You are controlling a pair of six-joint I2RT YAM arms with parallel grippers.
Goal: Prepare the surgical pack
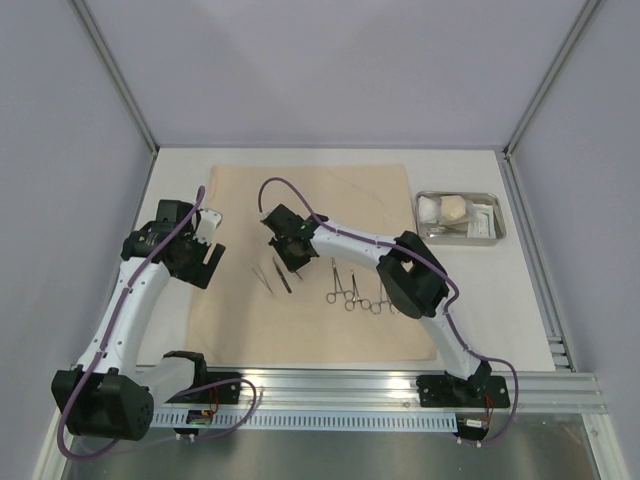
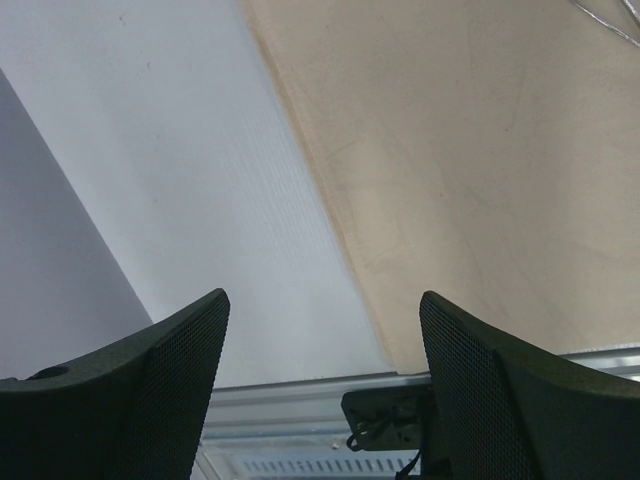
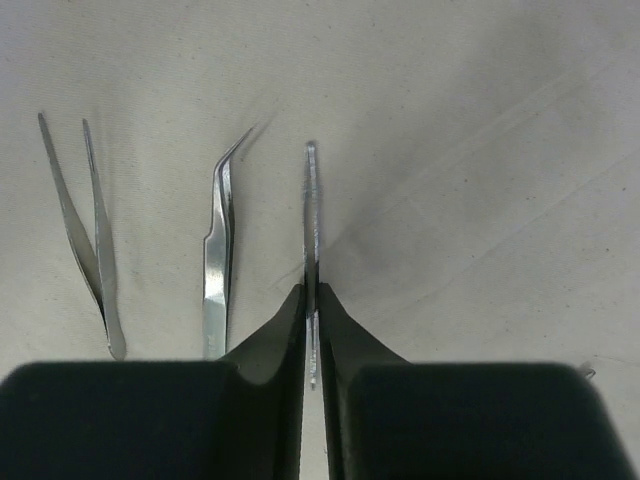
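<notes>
- the closed tweezers sit pinched edge-on between the right gripper fingers, the tip pointing away from the wrist camera, low over the tan cloth sheet.
- just to their left in the wrist view, the curved-tip tweezers lie flat on the sheet, and further left the spread tweezers, apart from each other.
- the steel scissor-handled clamps lie in a row on the sheet, ring handles toward the near edge, beside the right arm's elbow.
- the sheet is spread flat on the white table, mid-table.
- the small steel tray stands on the bare table off the sheet's far right corner, with gauze pads in its left part and white packets in its right.
- the left gripper hangs with fingers spread wide and nothing between them, over the sheet's left edge where cloth meets table.
</notes>
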